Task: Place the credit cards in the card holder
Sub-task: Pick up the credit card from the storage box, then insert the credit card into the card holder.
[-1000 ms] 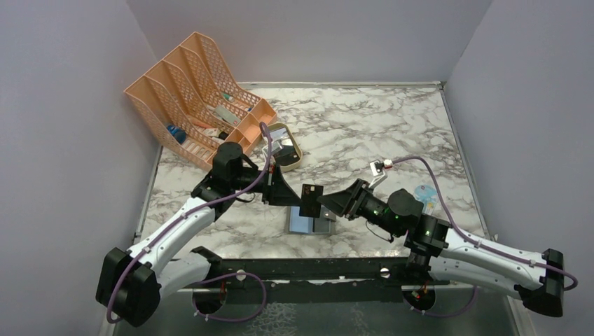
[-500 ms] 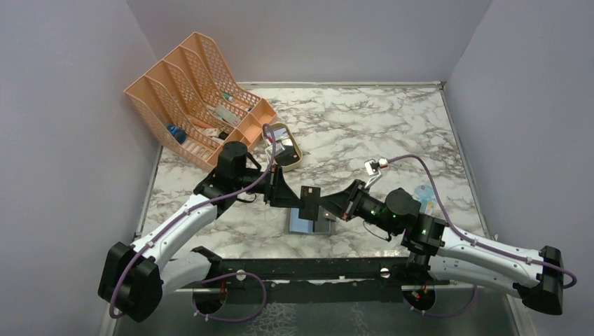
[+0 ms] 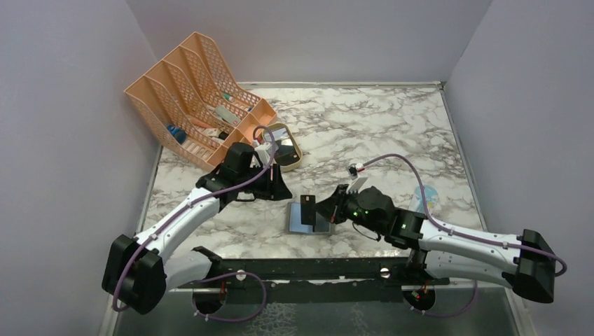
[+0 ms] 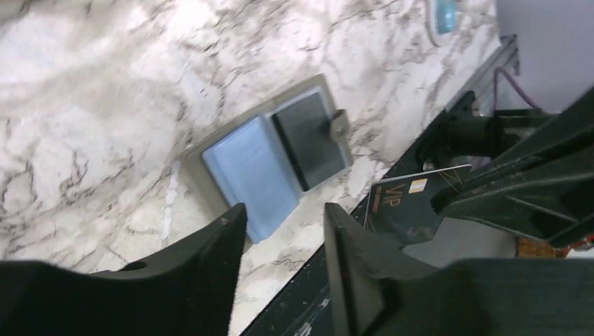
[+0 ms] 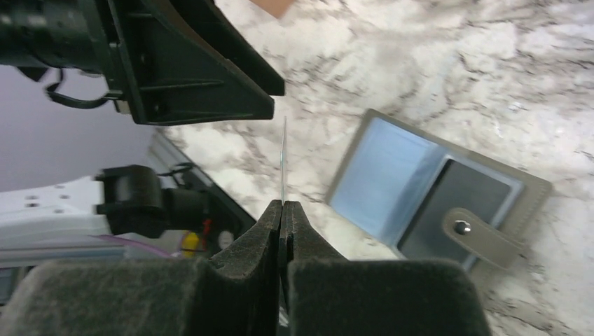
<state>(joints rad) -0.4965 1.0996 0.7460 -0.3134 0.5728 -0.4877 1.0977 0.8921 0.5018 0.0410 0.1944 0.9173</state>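
The card holder [image 3: 308,221] lies open on the marble, blue-grey pocket to the left, dark pocket and snap tab to the right; it also shows in the left wrist view [image 4: 273,157] and the right wrist view [image 5: 434,199]. My right gripper [image 3: 322,208] is shut on a dark credit card [image 3: 307,205] and holds it upright just above the holder's near-left part. The card reads "VIP" in the left wrist view [image 4: 410,210] and is edge-on in the right wrist view [image 5: 284,157]. My left gripper [image 3: 284,193] is open and empty, a little to the card's left.
A tan oval tray [image 3: 294,158] behind the left gripper holds a whitish card [image 3: 284,146]. A large peach mesh file rack [image 3: 196,98] stands at the back left. A small blue round thing [image 3: 425,194] lies behind the right arm. The black front rail [image 3: 308,267] runs along the near edge.
My left gripper has let go of the dark card and drawn back to the left. My right gripper has moved left and down with the card, closer over the open holder.
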